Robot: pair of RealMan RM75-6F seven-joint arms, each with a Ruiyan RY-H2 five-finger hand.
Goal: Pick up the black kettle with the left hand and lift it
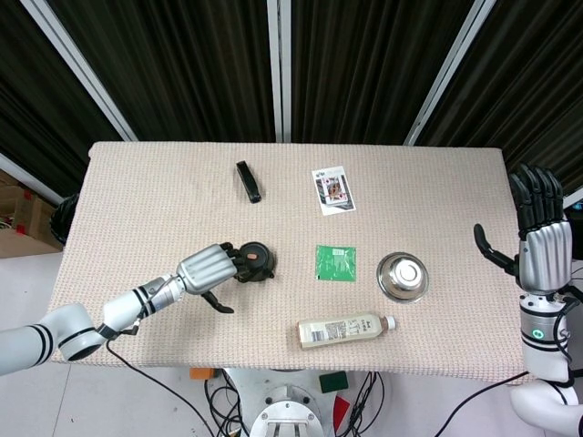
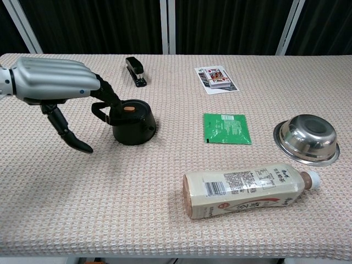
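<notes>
Kettle (image 2: 133, 123) on table, fingers (image 2: 108, 98) touching handle.

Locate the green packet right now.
Head view: the green packet lies flat mid-table, between the black kettle on its left and the steel bowl on its right.

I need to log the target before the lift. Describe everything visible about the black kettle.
The black kettle is small and squat, with a matte dark body, a lid bearing a small orange-brown knob, and a looped black handle on its left side. It stands upright on the woven beige table cover, not lifted. The left hand reaches it from the left, its dark fingers at the handle and lid edge; a closed grasp cannot be confirmed. Nothing else touches it.
</notes>
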